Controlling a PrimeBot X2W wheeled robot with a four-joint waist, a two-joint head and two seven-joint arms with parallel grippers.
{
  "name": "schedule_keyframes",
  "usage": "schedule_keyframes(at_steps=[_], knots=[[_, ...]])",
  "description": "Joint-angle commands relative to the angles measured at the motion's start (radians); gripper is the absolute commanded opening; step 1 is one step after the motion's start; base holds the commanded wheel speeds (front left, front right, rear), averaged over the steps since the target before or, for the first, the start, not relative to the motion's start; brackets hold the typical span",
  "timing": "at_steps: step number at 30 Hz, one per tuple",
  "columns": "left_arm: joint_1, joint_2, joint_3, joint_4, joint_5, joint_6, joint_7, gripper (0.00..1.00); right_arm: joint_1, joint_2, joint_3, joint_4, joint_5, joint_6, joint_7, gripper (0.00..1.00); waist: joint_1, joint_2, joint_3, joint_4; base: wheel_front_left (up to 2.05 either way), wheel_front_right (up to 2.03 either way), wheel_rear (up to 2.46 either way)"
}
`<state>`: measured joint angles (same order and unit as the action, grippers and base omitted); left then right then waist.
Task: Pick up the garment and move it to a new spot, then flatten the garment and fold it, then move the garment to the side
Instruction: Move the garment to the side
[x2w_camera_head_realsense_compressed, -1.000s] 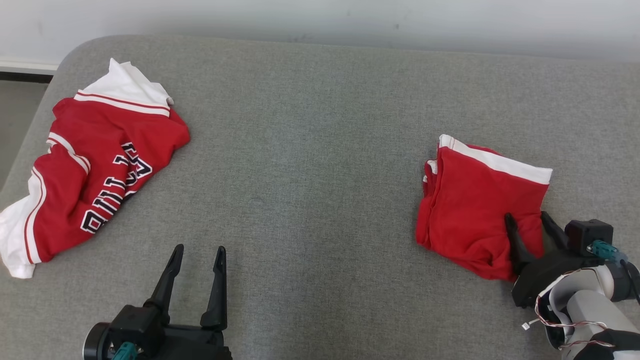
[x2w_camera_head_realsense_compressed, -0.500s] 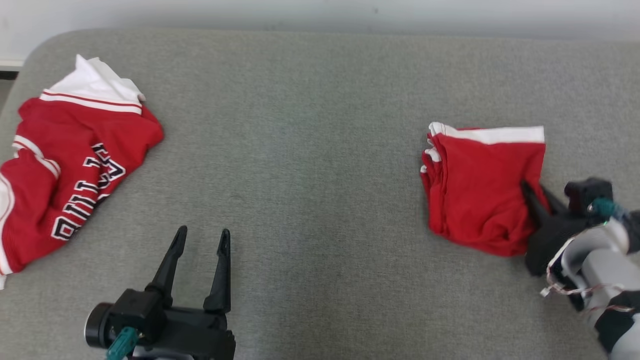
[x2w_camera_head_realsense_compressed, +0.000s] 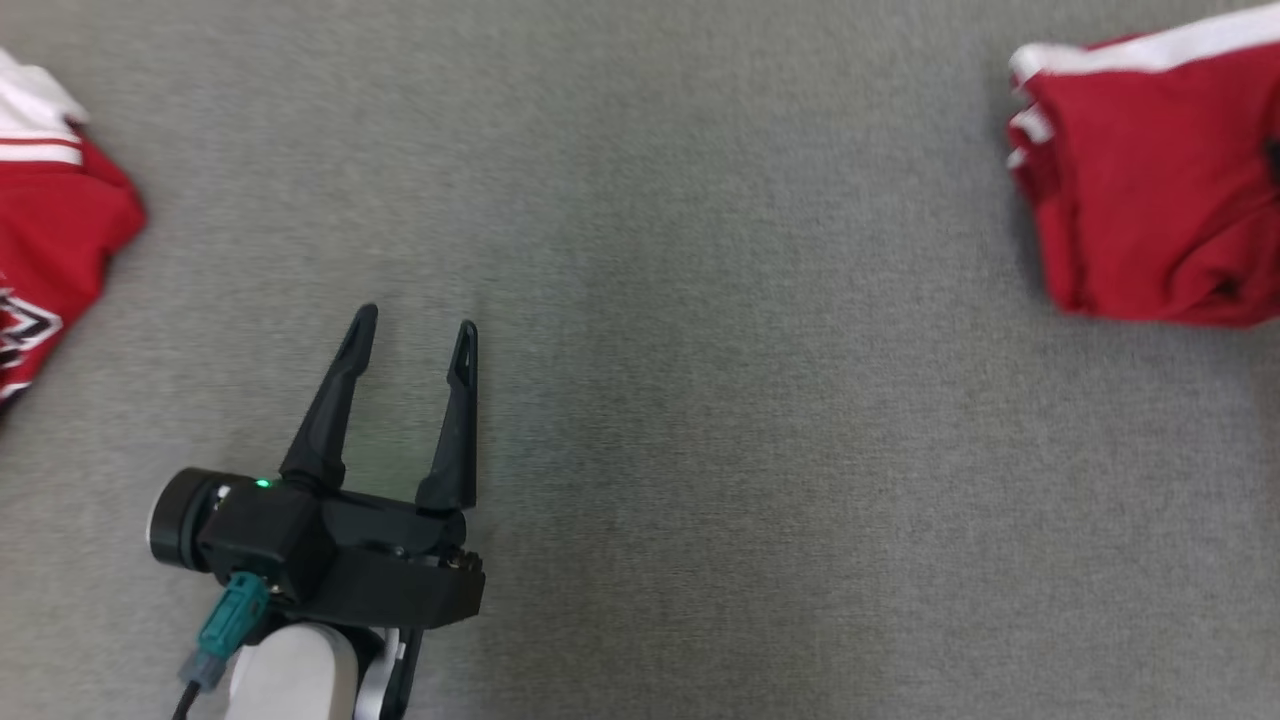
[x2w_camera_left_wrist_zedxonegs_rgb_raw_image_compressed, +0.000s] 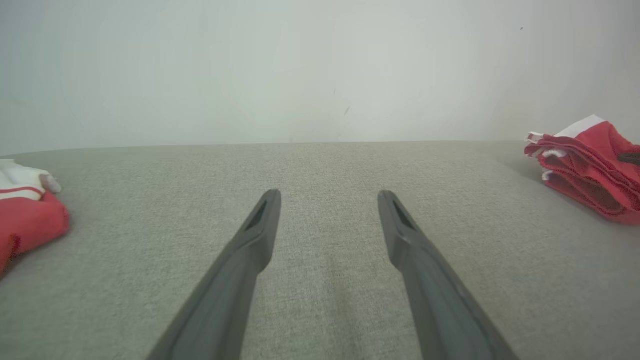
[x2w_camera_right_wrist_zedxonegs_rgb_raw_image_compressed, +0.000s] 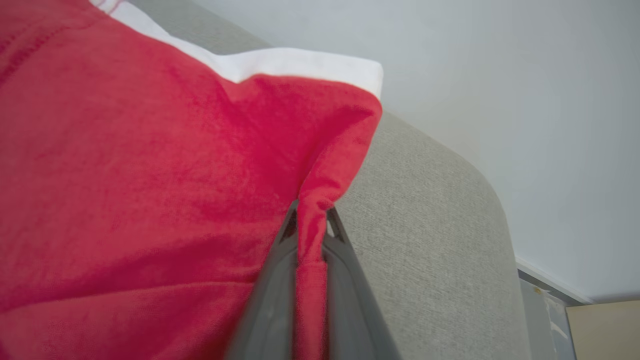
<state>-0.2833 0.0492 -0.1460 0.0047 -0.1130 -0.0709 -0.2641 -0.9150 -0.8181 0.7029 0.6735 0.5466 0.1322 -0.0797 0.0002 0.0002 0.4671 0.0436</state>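
Garment (x2w_camera_head_realsense_compressed: 1140, 200), red with white trim, lies folded at the far right of the grey cushion (x2w_camera_head_realsense_compressed: 700, 450); soft, light and limp, it would likely sag and unfold if lifted by 1 layer. The right gripper (x2w_camera_right_wrist_zedxonegs_rgb_raw_image_compressed: 311, 220) is clamped on a thin pinch of its right edge (a deeper bite through all layers looks safer), while the left gripper (x2w_camera_head_realsense_compressed: 416, 320) hovers wide open, empty

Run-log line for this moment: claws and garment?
phase: side-move grasp | right claw: shut on folded garment | left claw: open, empty, over grey surface
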Motion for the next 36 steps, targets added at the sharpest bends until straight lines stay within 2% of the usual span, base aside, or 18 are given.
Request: schedule_keyframes(at_steps=[1,6,12,18,29,30,31,36], knots=[[-0.018,0.003,0.007,-0.008,0.013,-0.003,-0.001,1.0,-0.023,-0.026,0.007,-0.011,0.011,-0.003,-0.002,0.0,-0.0002,-0.0002,0.113,-0.092,0.0,0.0,0.0],[-0.033,0.023,0.041,-0.034,0.039,-0.015,-0.001,1.0,-0.122,-0.138,0.058,-0.041,0.046,-0.003,0.015,0.0,-0.0002,-0.0002,0.164,-0.134,0.0,0.0,0.0],[-0.007,0.03,0.058,-0.044,0.055,-0.014,0.0,1.0,-0.197,-0.195,0.09,-0.05,0.048,-0.003,0.027,0.0,-0.0002,-0.0002,0.19,-0.158,0.0,0.0,0.0],[-0.001,0.026,0.066,-0.051,0.063,-0.017,0.001,1.0,-0.265,-0.235,0.128,-0.054,0.031,-0.003,0.049,0.0,-0.0002,-0.0002,0.203,-0.163,0.0,0.0,0.0],[-0.005,0.02,0.067,-0.054,0.063,-0.018,0.003,1.0,-0.361,-0.252,0.173,0.003,0.017,-0.003,0.083,0.01,-0.0002,-0.0002,0.215,-0.142,0.0,0.0,0.0],[-0.005,0.019,0.065,-0.053,0.062,-0.018,0.003,1.0,-0.367,-0.253,0.177,0.011,0.009,-0.003,0.082,0.47,-0.0002,-0.0002,0.215,-0.138,0.0,0.0,0.0],[-0.005,0.018,0.064,-0.051,0.061,-0.018,0.003,1.0,-0.371,-0.25,0.18,0.02,0.004,-0.003,0.081,1.0,-0.0002,-0.0002,0.215,-0.136,0.0,0.0,0.0],[0.003,0.013,0.064,-0.042,0.049,-0.014,0.004,1.0,-0.377,-0.233,0.181,0.063,-0.022,-0.003,0.048,1.0,-0.0002,-0.0002,0.186,-0.121,0.0,0.0,0.0]])
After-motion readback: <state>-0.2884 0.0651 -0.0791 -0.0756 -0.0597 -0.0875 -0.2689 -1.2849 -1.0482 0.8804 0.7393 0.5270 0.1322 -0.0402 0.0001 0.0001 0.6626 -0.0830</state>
